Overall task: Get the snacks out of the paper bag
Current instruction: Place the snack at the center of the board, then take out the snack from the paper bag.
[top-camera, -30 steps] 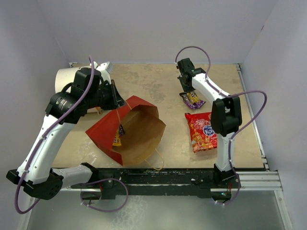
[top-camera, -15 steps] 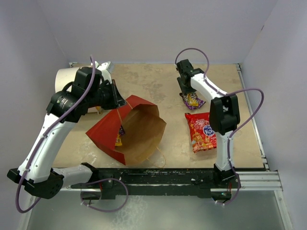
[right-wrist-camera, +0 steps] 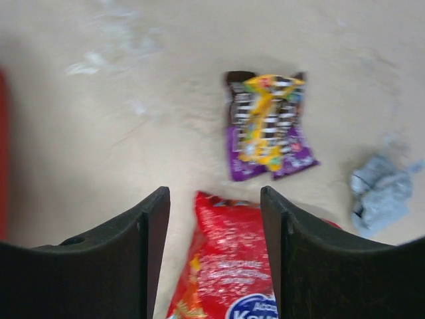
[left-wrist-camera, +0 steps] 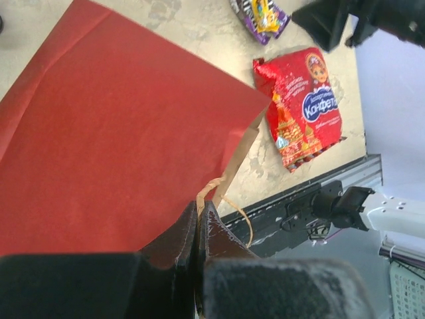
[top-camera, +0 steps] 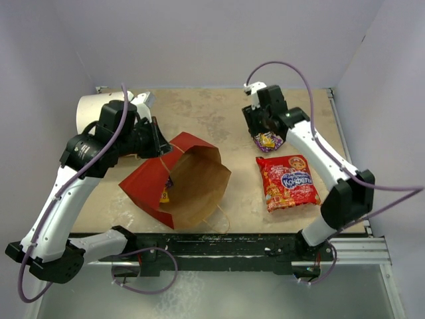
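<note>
The red paper bag [top-camera: 149,179] lies on its side, its brown mouth open toward the near right. Small candy packets [top-camera: 164,191] show inside it. My left gripper [top-camera: 161,146] is shut on the bag's tan cord handle [left-wrist-camera: 207,188], above the bag's red side [left-wrist-camera: 119,133]. My right gripper [top-camera: 264,127] is open and empty, well above a purple and yellow candy packet [top-camera: 267,140] on the table. In the right wrist view [right-wrist-camera: 216,199] that packet [right-wrist-camera: 265,123] lies ahead, the large red packet [right-wrist-camera: 232,266] lies between the fingers, and a silvery wrapper [right-wrist-camera: 380,193] lies to the right.
The large red packet [top-camera: 289,181] lies flat right of the bag. A white cylinder [top-camera: 89,109] lies at the back left behind my left arm. The bag's second cord handle [top-camera: 218,222] trails near the table's front edge. Walls close in the table at the back and sides.
My right arm has swung its elbow out to the right, uncovering the red packet, and the gripper has risen and opened. The left gripper has kept its hold on the handle.
</note>
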You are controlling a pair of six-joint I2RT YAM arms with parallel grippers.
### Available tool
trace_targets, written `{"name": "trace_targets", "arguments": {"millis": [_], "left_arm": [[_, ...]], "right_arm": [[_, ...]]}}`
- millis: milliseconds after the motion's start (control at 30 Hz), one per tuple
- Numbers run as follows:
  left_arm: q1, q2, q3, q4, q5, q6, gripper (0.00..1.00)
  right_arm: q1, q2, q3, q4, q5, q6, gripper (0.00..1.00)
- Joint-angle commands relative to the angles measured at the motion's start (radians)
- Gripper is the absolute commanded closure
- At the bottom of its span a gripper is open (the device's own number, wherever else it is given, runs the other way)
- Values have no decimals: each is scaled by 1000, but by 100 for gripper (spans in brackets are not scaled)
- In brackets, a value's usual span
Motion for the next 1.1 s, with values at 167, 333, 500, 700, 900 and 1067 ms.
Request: {"name": "trace_targets", "arguments": {"millis": [167,333,500,700,900,1067], "left_arm": [[9,-95,-118,6,43,-34,99],[9,-112,-103,-54,5,-28,99],[9,-136,-103,-110,-27,-31,99],[9,-187,-135,-135,-38,-56,99],[9,-141,-87,-138,-37,-50,99],[9,-115,-47,-144,-40,-52,99]], "right_arm": [[273,-298,-317,269,-355,-175,38],[376,-434,-409,375,-506,-334,38],[390,-563,-524,492,-563,-399,38],[457,-613,-604,513,-599,-463,39],[706,-556,-675,741,-543,-483,40],[890,-388,-685,938,-429,-586,40]]}}
